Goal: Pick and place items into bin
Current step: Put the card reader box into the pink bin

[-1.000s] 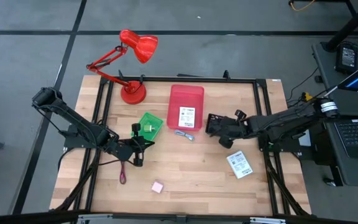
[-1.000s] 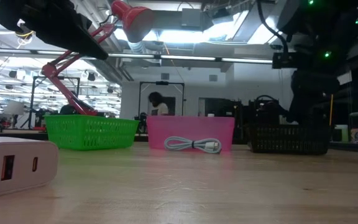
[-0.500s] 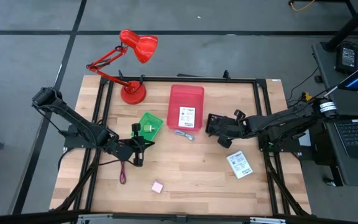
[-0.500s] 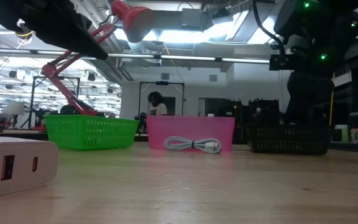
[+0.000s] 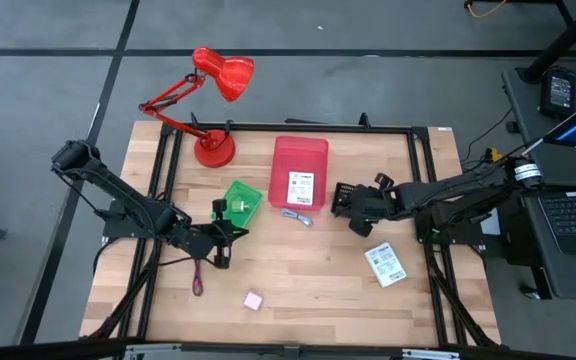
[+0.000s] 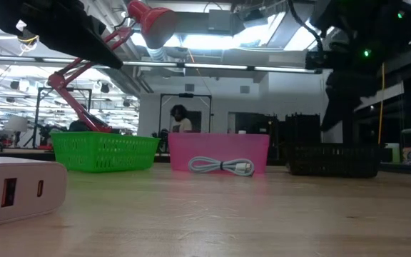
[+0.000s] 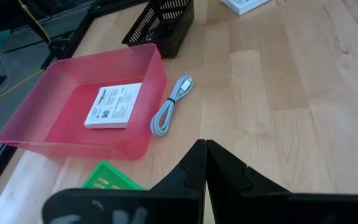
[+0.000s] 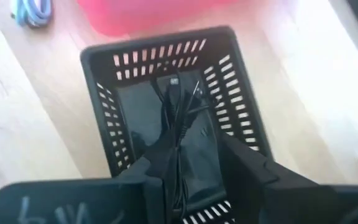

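Three containers sit on a pale wooden table (image 5: 308, 270) framed by black rails, with grey floor around it and a bright ceiling-lit room behind, where a person (image 6: 180, 118) stands far off. A red desk lamp (image 5: 211, 100) stands at the far left corner. The pink bin (image 5: 299, 172) holds a white printed packet (image 5: 301, 188); a bluish cord (image 5: 296, 215) lies just beside it. The green basket (image 5: 240, 202) holds a green-white piece. The black basket (image 8: 173, 118) contains a black cord (image 8: 178, 118). The right gripper (image 8: 194, 168) hangs over it, fingers parted, holding nothing. The left gripper (image 7: 205, 158) is closed and empty near the green basket. A second packet (image 5: 385, 264), a pink cube (image 5: 254, 299) and a purple cord (image 5: 198, 278) lie loose.
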`<action>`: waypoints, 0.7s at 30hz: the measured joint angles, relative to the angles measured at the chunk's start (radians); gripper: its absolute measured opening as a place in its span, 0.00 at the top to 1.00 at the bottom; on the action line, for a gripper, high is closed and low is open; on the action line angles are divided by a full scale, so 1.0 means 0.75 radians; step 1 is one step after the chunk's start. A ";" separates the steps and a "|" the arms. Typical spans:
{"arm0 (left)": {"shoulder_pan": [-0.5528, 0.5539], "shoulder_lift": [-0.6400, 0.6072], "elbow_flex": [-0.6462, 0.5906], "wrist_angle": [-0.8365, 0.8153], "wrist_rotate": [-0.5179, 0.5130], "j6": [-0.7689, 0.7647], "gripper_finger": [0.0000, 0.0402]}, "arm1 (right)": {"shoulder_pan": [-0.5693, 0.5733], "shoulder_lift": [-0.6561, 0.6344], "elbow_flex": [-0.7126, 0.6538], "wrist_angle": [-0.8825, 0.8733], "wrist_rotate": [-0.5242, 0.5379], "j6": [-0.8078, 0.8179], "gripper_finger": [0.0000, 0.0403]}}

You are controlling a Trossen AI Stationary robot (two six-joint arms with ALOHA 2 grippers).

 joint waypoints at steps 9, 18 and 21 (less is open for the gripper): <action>0.000 0.000 0.001 0.000 -0.001 0.001 0.99 | 0.136 -0.107 0.114 -0.099 0.005 0.054 0.86; 0.000 0.000 0.001 0.007 -0.001 0.001 0.99 | 0.363 -0.206 0.114 -0.101 0.015 0.293 0.99; 0.000 0.000 0.001 0.047 -0.001 0.001 0.99 | 0.428 -0.201 0.114 -0.103 0.016 0.325 1.00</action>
